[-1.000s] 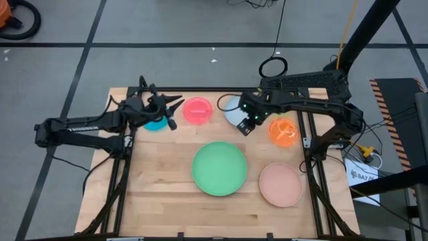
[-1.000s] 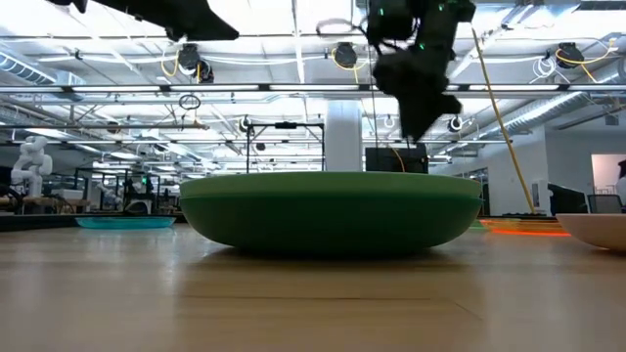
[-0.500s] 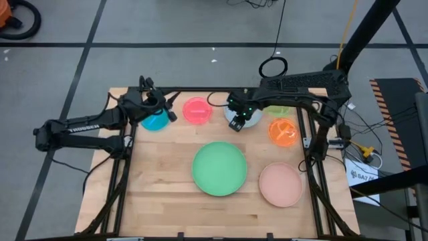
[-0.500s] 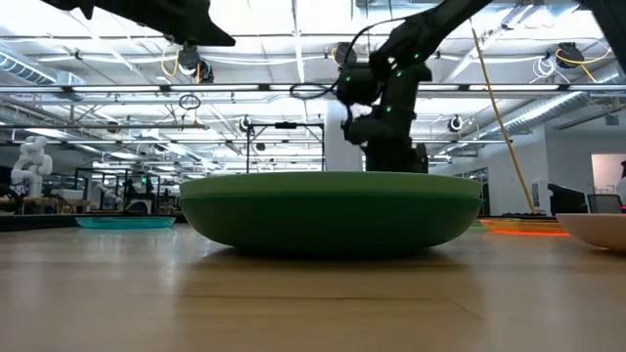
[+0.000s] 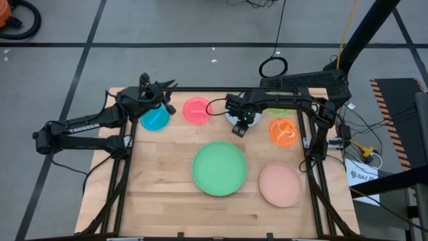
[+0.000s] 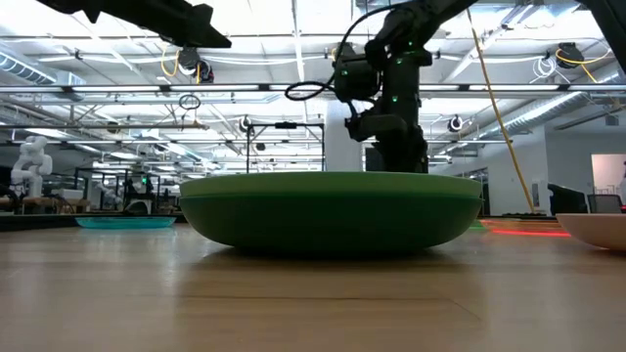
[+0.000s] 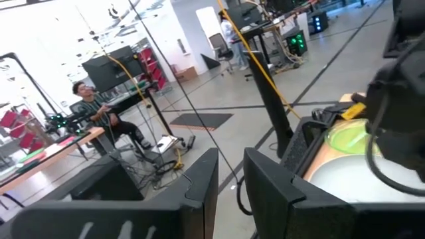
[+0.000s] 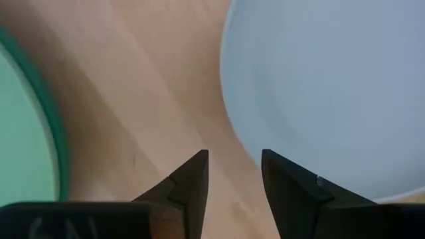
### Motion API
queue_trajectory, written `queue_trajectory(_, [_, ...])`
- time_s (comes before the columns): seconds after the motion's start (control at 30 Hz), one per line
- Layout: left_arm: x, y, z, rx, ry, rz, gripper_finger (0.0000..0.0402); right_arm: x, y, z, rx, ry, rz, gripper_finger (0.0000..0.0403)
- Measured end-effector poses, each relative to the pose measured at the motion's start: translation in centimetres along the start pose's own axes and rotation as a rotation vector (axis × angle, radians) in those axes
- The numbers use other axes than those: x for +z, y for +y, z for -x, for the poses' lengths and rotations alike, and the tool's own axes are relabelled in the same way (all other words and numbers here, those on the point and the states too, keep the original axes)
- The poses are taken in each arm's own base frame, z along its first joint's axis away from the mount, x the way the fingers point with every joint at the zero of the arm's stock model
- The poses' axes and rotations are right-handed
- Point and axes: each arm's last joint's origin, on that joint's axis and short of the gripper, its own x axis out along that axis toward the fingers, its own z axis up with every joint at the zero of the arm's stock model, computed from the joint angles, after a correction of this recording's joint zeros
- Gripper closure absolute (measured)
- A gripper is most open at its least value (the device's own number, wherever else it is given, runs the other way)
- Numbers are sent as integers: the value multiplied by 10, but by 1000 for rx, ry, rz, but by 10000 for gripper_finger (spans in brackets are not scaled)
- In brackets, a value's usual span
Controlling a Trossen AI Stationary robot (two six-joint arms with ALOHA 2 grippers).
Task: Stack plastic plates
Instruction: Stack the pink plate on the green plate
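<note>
Plastic plates (image 5: 219,167): seven visible. Right gripper (image 8: 234,174) apart beside light-blue plate (image 8: 332,93); left gripper (image 7: 229,174) apart.

**Wooden table, plates everywhere**

Light wood table (image 5: 160,181); big green plate (image 5: 219,167) mid-frame; pale pink plate (image 5: 281,184) lower right; orange plate (image 5: 283,132) right; pink-red plate (image 5: 196,110) and translucent blue plate (image 5: 156,119) along the top.

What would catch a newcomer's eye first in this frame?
The large green plate at the table's middle stands out first; it also fills the low view. Next comes the bright row along the far edge: a translucent blue plate beside the left gripper, a pink-red plate, and an orange plate at the right. The right gripper, fingers open and empty, hangs over the rim of a light blue plate.
</note>
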Motion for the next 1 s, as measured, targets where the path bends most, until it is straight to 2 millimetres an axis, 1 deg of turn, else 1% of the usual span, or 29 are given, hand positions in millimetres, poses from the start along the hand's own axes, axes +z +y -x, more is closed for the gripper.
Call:
queue_trajectory(0.1, [1, 1, 0, 5, -8, 2, 321, -6, 3, 0, -25, 54, 70, 271])
queue_trajectory(0.17, [1, 1, 0, 7, -13, -2, 321, -11, 5, 1, -38, 99, 63, 271])
queue_trajectory(0.23, [1, 1, 0, 7, -14, -3, 321, -21, 7, 3, -30, 191, -30, 271])
queue_trajectory(0.3, [1, 1, 0, 7, -13, -3, 321, -33, 10, 11, 36, 302, -174, 271])
queue_trajectory(0.37, [1, 1, 0, 7, -13, -3, 321, -49, 22, 28, 105, 367, -260, 271])
queue_trajectory(0.47, [1, 1, 0, 6, -12, -3, 321, -76, 46, 50, 157, 328, -312, 271])
queue_trajectory(0.57, [1, 1, 0, 6, -12, 6, 321, -102, 63, 59, 192, 242, -469, 271])
queue_trajectory(0.63, [1, 1, 0, 6, -12, 16, 321, -120, 75, 59, 223, 200, -587, 271])
queue_trajectory(0.7, [1, 1, 0, 5, -12, 23, 321, -136, 90, 55, 290, 191, -675, 271])
queue_trajectory(0.77, [1, 1, 0, 5, -12, 28, 321, -147, 109, 47, 391, 203, -711, 270])
queue_trajectory(0.87, [1, 1, 0, 5, -13, 31, 321, -157, 138, 41, 521, 206, -728, 269])
queue_trajectory(0.93, [1, 1, 0, 4, -13, 31, 321, -164, 152, 35, 526, 238, -734, 269])
queue_trajectory(1.0, [2, 0, 0, 0, -15, 32, 321, -175, 163, 28, 458, 276, -737, 272])
